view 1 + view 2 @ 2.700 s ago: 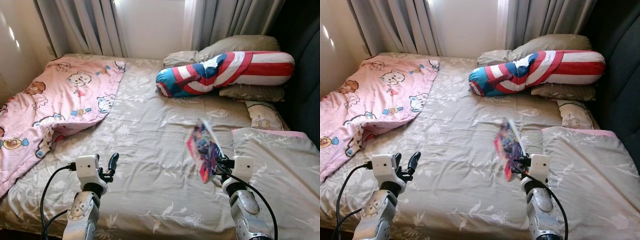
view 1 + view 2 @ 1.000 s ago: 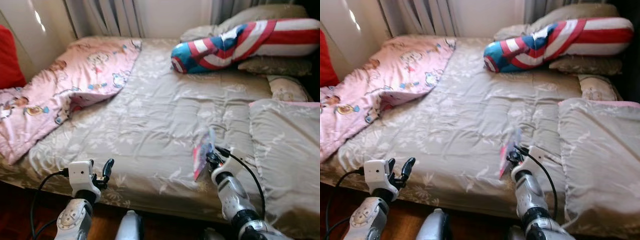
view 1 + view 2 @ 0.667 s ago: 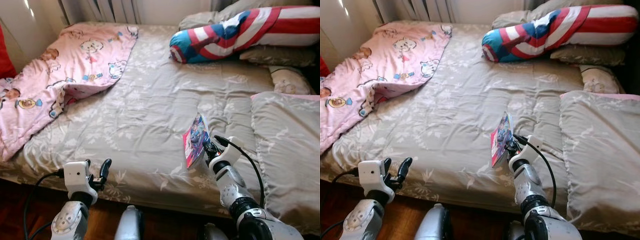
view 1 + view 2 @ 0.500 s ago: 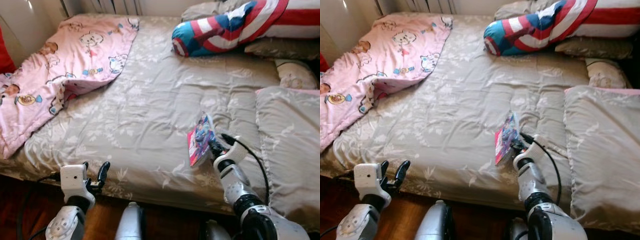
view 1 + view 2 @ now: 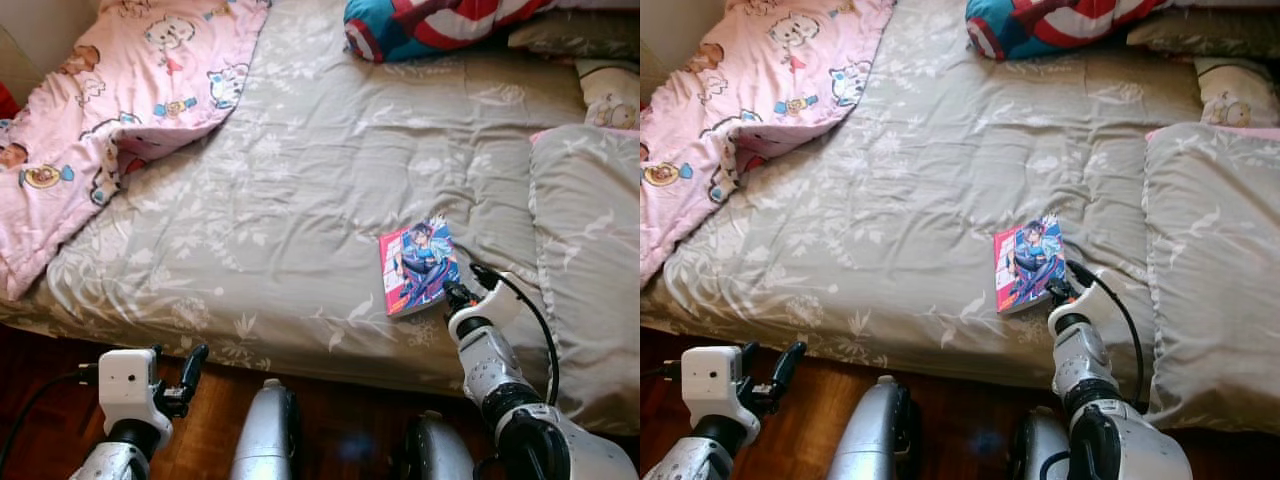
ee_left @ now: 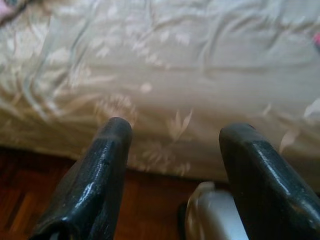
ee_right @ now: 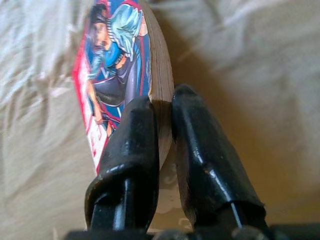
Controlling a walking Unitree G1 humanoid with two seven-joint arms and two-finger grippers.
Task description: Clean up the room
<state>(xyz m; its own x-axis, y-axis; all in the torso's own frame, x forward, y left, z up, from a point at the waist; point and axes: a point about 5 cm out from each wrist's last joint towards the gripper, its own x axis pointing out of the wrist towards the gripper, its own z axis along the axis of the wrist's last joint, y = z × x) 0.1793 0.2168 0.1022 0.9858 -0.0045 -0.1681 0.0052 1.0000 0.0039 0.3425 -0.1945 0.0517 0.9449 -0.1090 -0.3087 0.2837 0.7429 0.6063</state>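
A comic book [image 5: 418,267] with a red spine and a blue-haired figure on its cover lies face up on the grey-brown bedspread [image 5: 300,190], near the bed's front edge. My right gripper [image 5: 452,296] is shut on the comic book [image 7: 120,75] at its near right corner, the page edges pinched between the two black fingers [image 7: 132,150]. My left gripper [image 5: 192,362] hangs low at the left, over the wooden floor in front of the bed. It is open, with nothing between its fingers [image 6: 107,165].
A pink cartoon blanket [image 5: 110,110] covers the bed's left side. A red, white and blue bolster [image 5: 440,22] lies at the head, with pillows [image 5: 600,90] to its right. A folded grey quilt [image 5: 585,250] takes the bed's right side. Dark wood floor [image 5: 60,350] runs along the front.
The view has tipped down and pulled back to the bed's front edge and floor. The comic book, held upright before, has come down flat on the bedspread, still gripped.
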